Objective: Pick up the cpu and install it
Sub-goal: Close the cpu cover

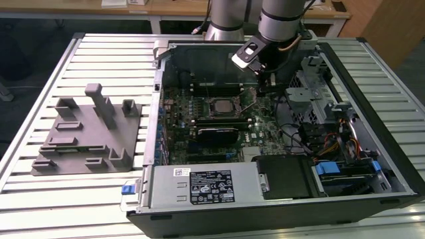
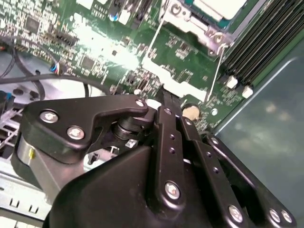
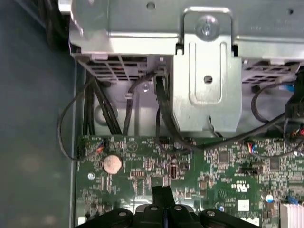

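Gripper (image 3: pixel 163 192) looks pinched shut on nothing, tips right down by the motherboard (image 1: pixel 199 119). The cpu (image 1: pixel 221 105) sits in its socket, centre of the exterior view. My worry is those tips scraping board parts or snagging the lever wire (image 2: pixel 217 71).

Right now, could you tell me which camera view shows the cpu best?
The exterior view: the cpu shows whole, seated on the motherboard. The second wrist view catches just a strip of its pale top. The first wrist view faces the motherboard's coin cell instead.
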You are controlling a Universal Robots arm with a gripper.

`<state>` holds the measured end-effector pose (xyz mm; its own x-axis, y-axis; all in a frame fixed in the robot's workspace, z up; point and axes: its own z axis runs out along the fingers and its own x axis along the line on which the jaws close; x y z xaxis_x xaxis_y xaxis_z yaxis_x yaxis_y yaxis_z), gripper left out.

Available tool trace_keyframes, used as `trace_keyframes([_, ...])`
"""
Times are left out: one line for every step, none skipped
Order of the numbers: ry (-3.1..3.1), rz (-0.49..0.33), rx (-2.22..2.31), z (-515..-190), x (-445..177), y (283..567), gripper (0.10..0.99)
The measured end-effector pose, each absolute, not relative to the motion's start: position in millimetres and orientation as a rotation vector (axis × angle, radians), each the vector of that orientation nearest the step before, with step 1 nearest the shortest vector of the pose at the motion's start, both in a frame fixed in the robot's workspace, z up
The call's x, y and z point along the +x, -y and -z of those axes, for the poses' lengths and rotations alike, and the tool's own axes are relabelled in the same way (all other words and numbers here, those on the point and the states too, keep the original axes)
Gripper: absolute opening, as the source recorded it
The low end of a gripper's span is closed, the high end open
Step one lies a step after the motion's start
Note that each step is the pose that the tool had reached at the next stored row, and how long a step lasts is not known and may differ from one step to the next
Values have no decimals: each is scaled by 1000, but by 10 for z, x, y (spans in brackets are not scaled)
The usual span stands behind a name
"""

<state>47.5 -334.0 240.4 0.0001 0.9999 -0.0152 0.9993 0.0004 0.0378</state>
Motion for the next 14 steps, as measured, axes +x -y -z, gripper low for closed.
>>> trace_keyframes([-2195, -25, 2195, -2404, 454, 3340, 106])
trace_keyframes([-2195, -25, 2195, -2404, 429, 3340, 106])
trace_keyframes([-2195, -25, 2195, -2404, 402, 3340, 106])
trace_keyframes([-2195, -26, 2195, -2404, 372, 3340, 106])
trace_keyframes([-2195, -26, 2195, -2404, 339, 3340, 106])
trace_keyframes([-2195, -27, 2195, -2404, 303, 3340, 106])
trace_keyframes([-2196, -27, 2195, -2404, 261, 3340, 106])
trace_keyframes([-2196, -28, 2195, -2404, 223, 3340, 106])
trace_keyframes([-2196, -28, 2196, -2403, 189, 3341, 106])
trace_keyframes([-2196, -29, 2196, -2402, 160, 3341, 106])
trace_keyframes([-2196, -29, 2196, -2401, 135, 3340, 106])
trace_keyframes([-2196, -29, 2196, -2400, 114, 3341, 106])
trace_keyframes([-2196, -28, 2196, -2399, 96, 3340, 106])
trace_keyframes([-2196, -28, 2196, -2399, 78, 3340, 106])
